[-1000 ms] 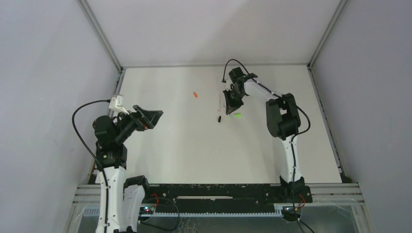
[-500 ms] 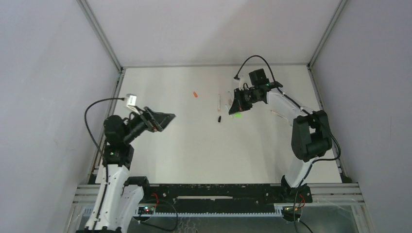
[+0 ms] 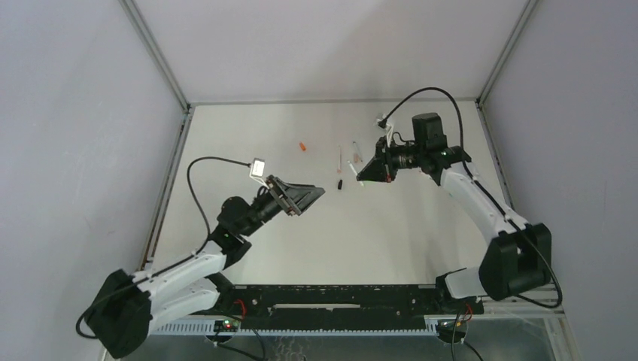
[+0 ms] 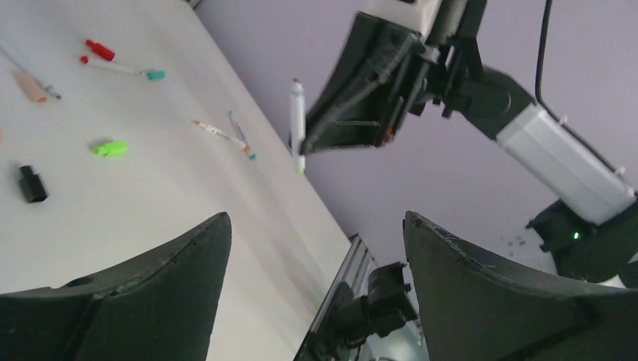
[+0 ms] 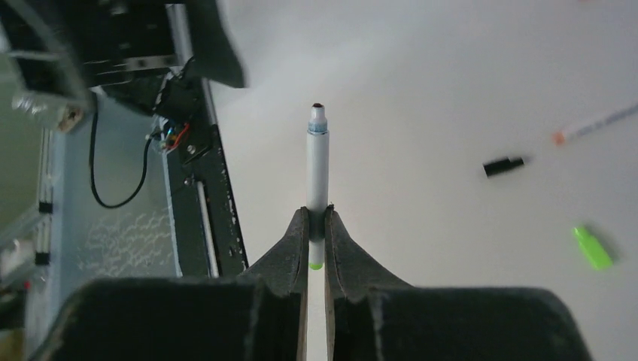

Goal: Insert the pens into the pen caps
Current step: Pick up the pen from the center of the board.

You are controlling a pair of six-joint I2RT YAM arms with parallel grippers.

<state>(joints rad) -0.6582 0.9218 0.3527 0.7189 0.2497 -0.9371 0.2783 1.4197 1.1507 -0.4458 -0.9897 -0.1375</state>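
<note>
My right gripper is shut on a white pen near its green end, and the uncapped tip points away from the wrist. This held pen hangs in the air above the table. A green cap and a black cap lie on the table below it. My left gripper hovers open and empty at mid-table, pointing toward the right gripper. An orange cap lies farther back. The left wrist view also shows a teal-ended pen and a red cap lying flat.
A thin pen lies just behind the black cap, and two more thin pens lie near the right gripper. Grey walls close the table on three sides. The black base rail runs along the near edge.
My right gripper has lifted the green-ended pen off the table. My left arm has stretched from the left edge toward mid-table, its jaws staying wide.
</note>
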